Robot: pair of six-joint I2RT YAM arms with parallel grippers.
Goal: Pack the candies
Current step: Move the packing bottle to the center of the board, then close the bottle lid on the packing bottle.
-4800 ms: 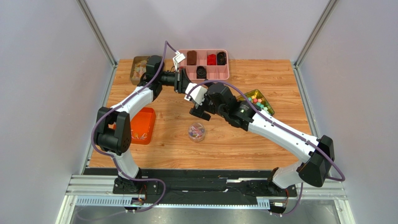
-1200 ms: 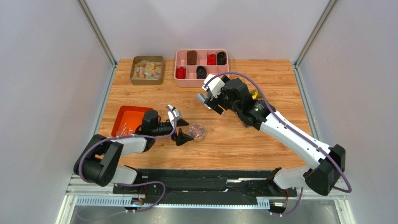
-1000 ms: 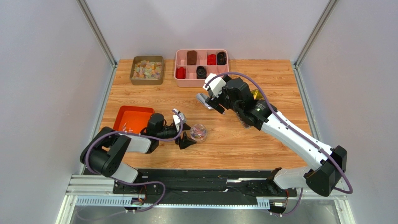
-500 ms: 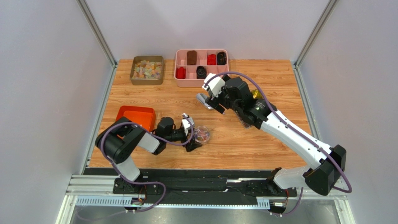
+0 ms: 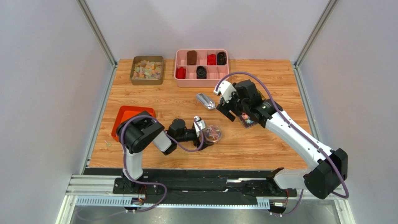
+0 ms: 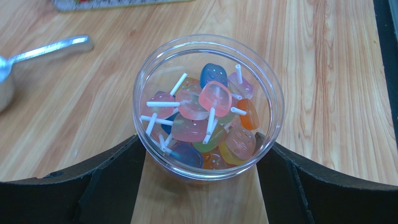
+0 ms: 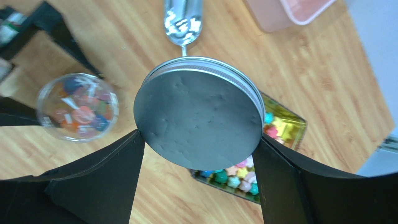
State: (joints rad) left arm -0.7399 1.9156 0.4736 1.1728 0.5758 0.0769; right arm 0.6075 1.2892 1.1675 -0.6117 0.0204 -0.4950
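- Wood-grain surface between plain grey walls; both arm bases sit at its near edge.
- The left arm is folded tight, with its elbow raised beside the orange tray. Its forearm lies low over the boards and points right, toward the middle of the surface.
- The left end effector is clamped on a clear round jar: one dark finger presses each side of the jar wall, as the left wrist view shows.
- The candies fill the bottom of that open jar. They are small translucent pieces in pink, blue, orange and yellowish tones, with short white sticks.
- The jar stands upright on the surface, near its centre and toward the near edge.
- The right arm stretches diagonally from the near right corner up toward the centre, with its wrist bent over.
- The right end effector is closed on a round metal lid, gripped edge to edge. The lid is held above the surface, beyond and to the right of the jar.
- A metal scoop lies on the boards just left of the right wrist.
- A tin of bright star-shaped sweets sits under the right arm.
- A pink divided box and a brown tin stand along the far edge.
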